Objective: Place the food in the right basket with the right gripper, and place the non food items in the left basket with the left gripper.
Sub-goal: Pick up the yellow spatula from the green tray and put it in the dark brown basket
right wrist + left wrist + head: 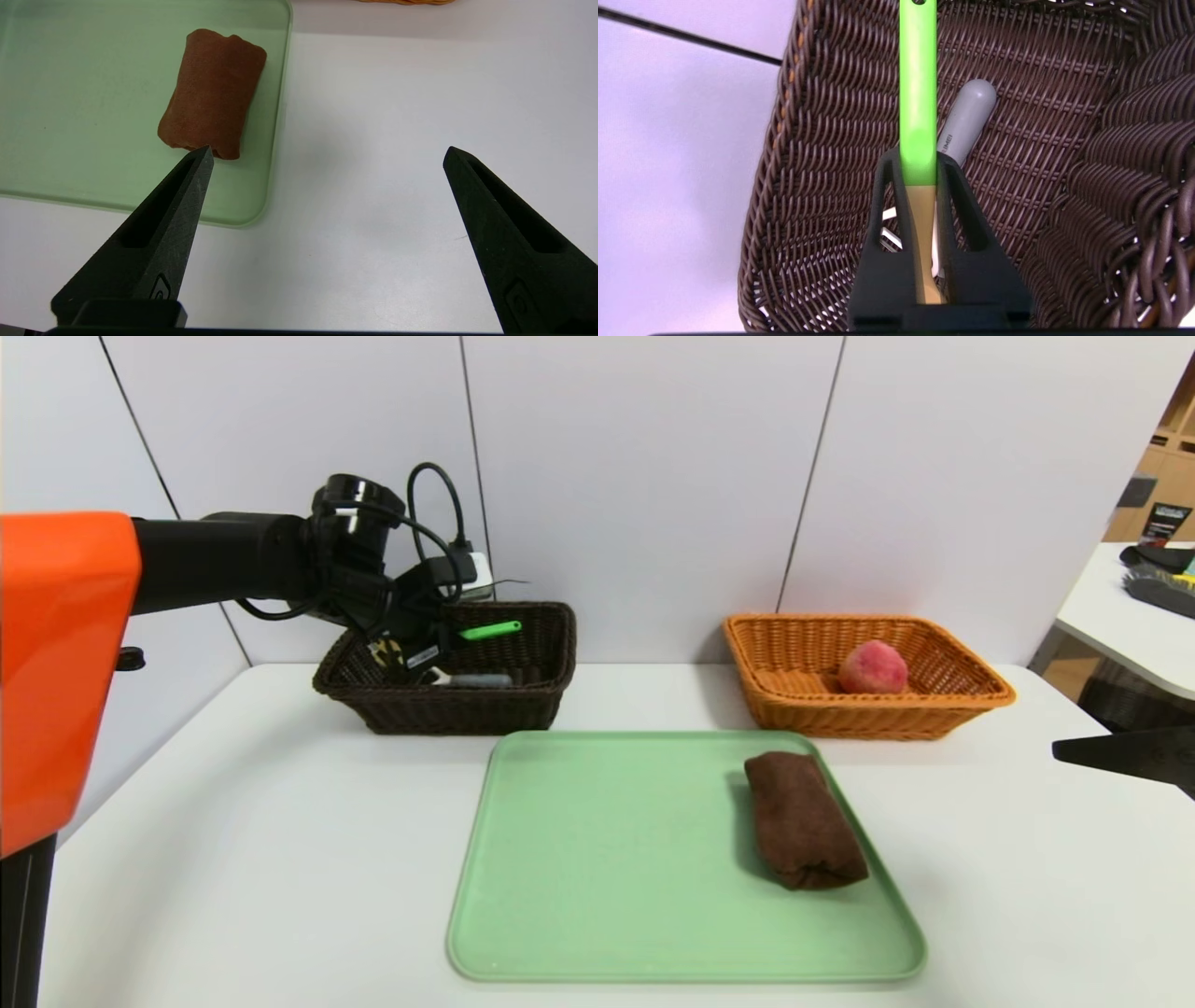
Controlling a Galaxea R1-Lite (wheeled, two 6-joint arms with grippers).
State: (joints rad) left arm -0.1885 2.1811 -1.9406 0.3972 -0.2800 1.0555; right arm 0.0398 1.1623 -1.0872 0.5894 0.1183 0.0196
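Grey letters run along the handle of the grey-handled tool (966, 121) in the dark brown left basket (457, 711); "EIMEI" can be read, with the start of the word cut off by the left claw (918, 156). A pale label (423, 657) sits on the left claw, its print too small to read. A black packet (1164, 525) on the side table (1125, 616) at the far right also carries white lettering, too small to make out.

The left arm (219, 560) reaches in from the left, roughly level across, then bends down at the wrist so that its claw points into the left basket. That claw is clamped on the green-handled tool (918, 102), one finger against each side near the lower end of the green part, over the grey-handled tool.

The right claw (328, 156) hangs above the worktop (233, 831), to the right of the green tray (607, 859), with its fingers wide apart and nothing between them.

The rolled brown cloth (805, 821) lies on the tray, near the right edge. Beyond the tray, a pinkish-red peach (873, 667) rests inside the orange right basket (840, 721), toward its right side.
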